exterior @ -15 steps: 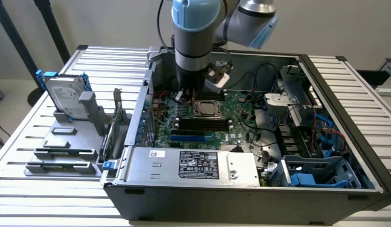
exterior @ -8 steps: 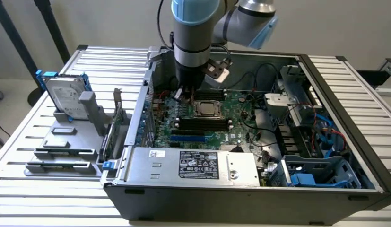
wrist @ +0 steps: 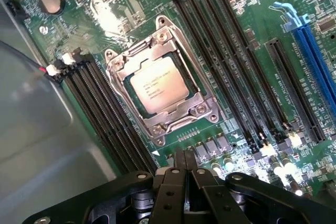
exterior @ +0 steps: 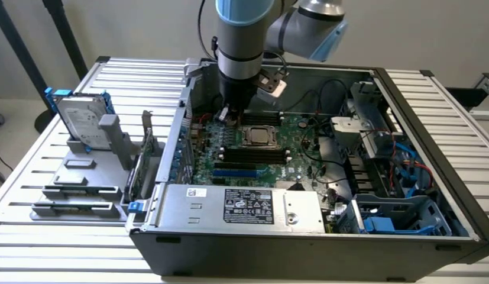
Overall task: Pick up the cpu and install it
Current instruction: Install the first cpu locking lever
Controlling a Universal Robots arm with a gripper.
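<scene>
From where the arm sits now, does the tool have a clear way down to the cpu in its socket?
Probably yes. The cpu lies face up in its socket frame, nothing over it. The tool, fingers shut and empty, hangs just beside it above the motherboard. The memory slots on either side sit low.

1. A pale, plain wall [exterior: 133, 29] stands behind the work area.
2. The table [exterior: 465, 118] is made of silvery ribbed metal slats running across its top.
3. Dark stand legs [exterior: 39, 35] lean against the wall at the exterior view's left.
4. A light floor [exterior: 12, 121] shows beside the table there.
5. Lighting is even and soft.
</scene>
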